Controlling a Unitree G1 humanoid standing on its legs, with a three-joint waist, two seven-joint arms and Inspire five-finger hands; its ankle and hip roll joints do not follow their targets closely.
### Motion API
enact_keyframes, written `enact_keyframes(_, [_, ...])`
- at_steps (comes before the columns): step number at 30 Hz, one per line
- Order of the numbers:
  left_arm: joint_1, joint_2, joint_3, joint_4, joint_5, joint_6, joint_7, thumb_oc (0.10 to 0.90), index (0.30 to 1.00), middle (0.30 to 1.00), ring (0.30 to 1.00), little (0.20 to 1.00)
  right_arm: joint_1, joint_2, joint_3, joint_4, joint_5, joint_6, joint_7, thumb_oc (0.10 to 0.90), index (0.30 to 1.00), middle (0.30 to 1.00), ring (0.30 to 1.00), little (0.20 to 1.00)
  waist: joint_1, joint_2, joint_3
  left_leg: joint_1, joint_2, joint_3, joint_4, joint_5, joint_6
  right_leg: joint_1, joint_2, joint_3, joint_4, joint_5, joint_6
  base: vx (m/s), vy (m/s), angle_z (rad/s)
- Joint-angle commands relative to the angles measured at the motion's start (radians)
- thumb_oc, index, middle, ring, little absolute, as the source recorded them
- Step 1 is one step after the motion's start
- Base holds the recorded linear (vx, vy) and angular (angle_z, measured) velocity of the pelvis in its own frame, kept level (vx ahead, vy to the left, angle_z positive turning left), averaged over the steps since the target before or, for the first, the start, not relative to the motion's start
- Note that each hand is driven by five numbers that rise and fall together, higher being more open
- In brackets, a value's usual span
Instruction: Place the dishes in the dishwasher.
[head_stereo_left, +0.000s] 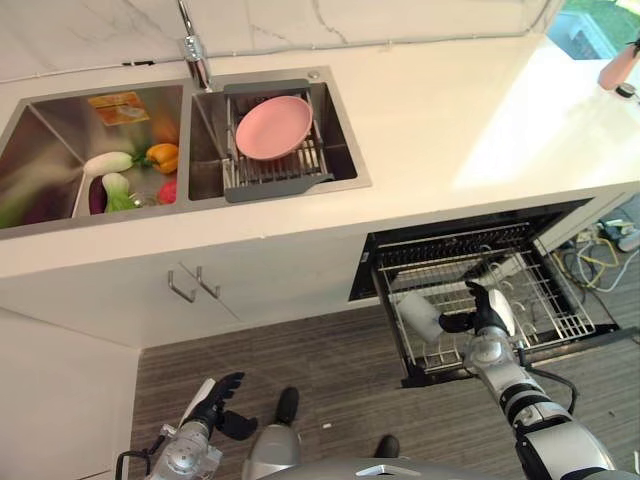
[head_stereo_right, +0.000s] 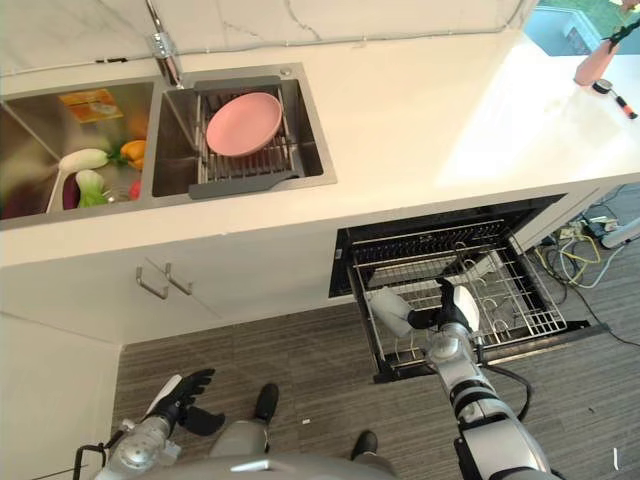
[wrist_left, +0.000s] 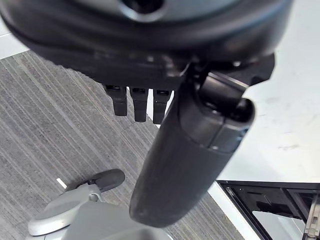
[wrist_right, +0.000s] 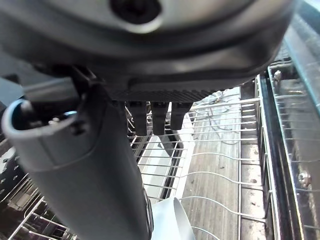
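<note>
One dish, a white cup or bowl (head_stereo_left: 420, 316), sits at the near-left corner of the pulled-out dishwasher rack (head_stereo_left: 560, 322), tipped on its side among the tines, a pose that would let it drain. The right hand (head_stereo_left: 487, 312) hovers just beside it, over the rack; its wrist view shows the fingers (wrist_right: 159, 118) straight and the thumb apart, holding nothing. That reading suggests the piece has been set down, though contact with it cannot be ruled out. A second dish, the pink plate (head_stereo_left: 272, 127), lies flat on the drying rack (head_stereo_left: 262, 178) set in the right sink basin (head_stereo_left: 345, 150), well apart from the dishwasher and not yet loaded. The left hand (head_stereo_left: 215, 398) hangs low over the floor, fingers relaxed and empty, idle. Vegetables (head_stereo_left: 130, 175) occupy the left basin.
</note>
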Motion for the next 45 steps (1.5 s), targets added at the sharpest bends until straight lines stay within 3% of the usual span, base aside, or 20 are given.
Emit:
enact_keyframes(1, [-0.036,0.003,-0.029,-0.009,0.02,-0.04,0.009,0.8,0.9,0.9,0.9,0.9,-0.043,-0.067,-0.032,-0.136,0.032,-0.063,-0.046,0.8,0.9,0.9,0.9,0.9,0.026,0.013,-0.047,0.062,0.05,0.056,0.005,-0.084,-0.029,-0.023,-0.057,-0.016,0.013,0.013,0.04,0.02,-0.008,-0.07])
enact_keyframes(5, [-0.04,-0.017,-0.002,0.019,0.025,-0.029,0.01,0.8,0.9,0.9,0.9,0.9,0.037,-0.06,-0.098,-0.385,0.065,-0.112,-0.065,0.8,0.9,0.9,0.9,0.9,0.009,0.014,-0.052,0.079,0.054,0.066,0.005,-0.092,-0.027,-0.017,-0.054,-0.007,0.013,0.008,0.037,0.01,-0.004,-0.02])
enact_keyframes(6, [-0.038,-0.035,0.023,0.047,0.02,-0.02,0.015,0.8,0.9,0.9,0.9,0.9,0.092,-0.072,-0.142,-0.536,0.066,-0.141,-0.064,0.8,0.9,0.9,0.9,0.9,-0.002,0.014,-0.058,0.089,0.057,0.072,0.005,-0.095,-0.027,-0.013,-0.052,-0.002,0.013,0.005,0.036,0.02,-0.009,-0.05])
enact_keyframes(10, [-0.033,-0.054,0.043,0.068,0.011,-0.015,0.016,0.8,0.9,0.9,0.9,0.9,0.141,-0.077,-0.18,-0.651,0.062,-0.158,-0.065,0.8,0.9,0.9,0.9,0.9,-0.009,0.016,-0.064,0.098,0.059,0.08,0.005,-0.098,-0.026,-0.008,-0.05,0.004,0.013,0.002,0.035,0.01,-0.009,-0.06])
enact_keyframes(16, [-0.056,-0.152,0.138,0.255,-0.077,0.025,0.036,0.8,0.9,0.9,0.9,0.9,0.249,-0.068,-0.261,-1.02,0.063,-0.234,-0.025,0.8,0.9,0.9,0.9,0.9,-0.05,0.023,-0.086,0.121,0.068,0.103,0.005,-0.102,-0.029,-0.003,-0.042,0.026,0.013,-0.005,0.029,0.01,-0.021,-0.16])
enact_keyframes(22, [-0.076,-0.188,0.159,0.325,-0.105,0.03,0.036,0.8,0.9,0.9,0.9,0.9,0.272,-0.065,-0.252,-1.166,0.045,-0.273,0.003,0.8,0.9,0.9,0.9,0.9,-0.071,0.033,-0.094,0.13,0.077,0.114,0.005,-0.101,-0.036,-0.002,-0.031,0.039,0.013,-0.011,0.024,0.0,-0.03,-0.07])
enact_keyframes(25, [-0.082,-0.204,0.205,0.464,-0.086,0.052,0.063,0.8,0.9,0.9,0.9,0.9,0.288,-0.037,-0.215,-1.212,0.144,-0.338,0.075,0.8,0.9,0.9,0.9,0.9,-0.078,0.044,-0.102,0.137,0.088,0.12,0.005,-0.099,-0.045,0.001,-0.02,0.046,0.013,-0.019,0.018,0.01,-0.049,-0.05])
enact_keyframes(29, [-0.092,-0.211,0.249,0.547,-0.101,0.063,0.063,0.8,0.9,0.9,0.9,0.9,0.274,-0.022,-0.153,-1.164,0.286,-0.357,0.126,0.8,0.9,0.9,0.9,0.9,-0.089,0.048,-0.094,0.119,0.102,0.118,0.023,-0.082,-0.059,-0.006,-0.009,0.058,0.013,-0.03,0.012,-0.03,-0.031,-0.05])
enact_keyframes(30, [-0.101,-0.208,0.255,0.555,-0.1,0.061,0.07,0.8,0.9,0.9,0.9,0.9,0.264,-0.03,-0.142,-1.15,0.318,-0.361,0.131,0.8,0.9,0.9,0.9,0.9,-0.093,0.041,-0.076,0.07,0.106,0.143,0.113,-0.099,-0.067,-0.003,-0.018,0.054,0.013,-0.034,0.008,-0.13,0.054,0.12])
enact_keyframes(31, [-0.115,-0.212,0.262,0.548,-0.107,0.056,0.08,0.8,0.9,0.9,0.9,0.9,0.255,-0.046,-0.131,-1.139,0.361,-0.365,0.144,0.8,0.9,0.9,0.9,0.9,-0.108,0.029,-0.058,-0.004,0.115,0.219,0.24,-0.106,-0.069,-0.002,-0.036,0.033,0.013,-0.036,0.005,-0.14,0.124,0.23])
enact_keyframes(32, [-0.113,-0.213,0.274,0.543,-0.115,0.055,0.088,0.8,0.9,0.9,0.9,0.9,0.252,-0.059,-0.126,-1.136,0.375,-0.36,0.159,0.8,0.9,0.9,0.9,0.9,-0.113,0.03,-0.053,-0.022,0.148,0.271,0.278,-0.098,-0.071,0.005,-0.042,0.024,0.013,-0.042,0.006,-0.09,0.128,0.59])
enact_keyframes(34, [-0.108,-0.215,0.281,0.541,-0.113,0.056,0.091,0.8,0.9,0.9,0.9,0.9,0.253,-0.066,-0.125,-1.136,0.386,-0.357,0.173,0.8,0.9,0.9,0.9,0.9,-0.114,0.034,-0.057,-0.018,0.172,0.293,0.261,-0.095,-0.072,0.007,-0.047,0.022,0.013,-0.043,0.01,0.03,0.163,0.73])
enact_keyframes(37, [-0.11,-0.216,0.258,0.542,-0.089,0.057,0.096,0.8,0.9,0.9,0.9,0.9,0.255,-0.067,-0.147,-1.113,0.419,-0.345,0.183,0.8,0.9,0.9,0.9,0.9,-0.104,0.033,-0.054,-0.033,0.21,0.249,0.217,-0.059,-0.089,0.02,-0.085,0.015,0.013,-0.027,0.033,0.11,0.448,0.26])
enact_keyframes(38, [-0.122,-0.227,0.237,0.542,-0.068,0.061,0.092,0.8,0.9,0.9,0.9,0.9,0.289,-0.05,-0.179,-1.121,0.433,-0.34,0.193,0.8,0.9,0.9,0.9,0.9,-0.115,0.044,-0.07,-0.008,0.202,0.254,0.169,-0.081,-0.081,0.03,-0.12,0.002,0.013,-0.007,0.057,0.08,0.311,0.25])
enact_keyframes(41, [-0.129,-0.232,0.225,0.536,-0.048,0.065,0.088,0.8,0.9,0.9,0.9,0.9,0.314,-0.044,-0.206,-1.119,0.425,-0.333,0.193,0.8,0.9,0.9,0.9,0.9,-0.12,0.041,-0.087,-0.019,0.179,0.246,0.162,-0.086,-0.075,0.027,-0.16,-0.017,0.015,0.019,0.069,0.11,0.402,0.41])
enact_keyframes(42, [-0.15,-0.23,0.194,0.517,-0.028,0.065,0.076,0.8,0.9,0.9,0.9,0.9,0.336,-0.021,-0.243,-1.109,0.407,-0.321,0.183,0.8,0.9,0.9,0.9,0.9,-0.124,0.026,-0.101,-0.025,0.112,0.239,0.172,-0.125,-0.041,0.017,-0.238,-0.021,0.055,0.09,0.081,0.14,0.47,0.7])
enact_keyframes(44, [-0.17,-0.22,0.162,0.481,-0.017,0.063,0.065,0.8,0.9,0.9,0.9,0.9,0.323,0.003,-0.263,-1.085,0.404,-0.316,0.17,0.8,0.9,0.9,0.9,0.9,-0.122,0.017,-0.088,-0.021,0.07,0.245,0.185,-0.153,-0.009,-0.012,-0.283,-0.016,0.127,0.151,0.072,0.13,0.511,0.5])
enact_keyframes(45, [-0.169,-0.214,0.15,0.454,-0.014,0.058,0.059,0.8,0.9,0.9,0.9,0.9,0.303,0.008,-0.262,-1.067,0.384,-0.314,0.156,0.8,0.9,0.9,0.9,0.9,-0.112,0.02,-0.083,-0.01,0.057,0.266,0.182,-0.162,0.008,-0.038,-0.3,-0.045,0.17,0.171,0.067,0.06,0.418,0.24])
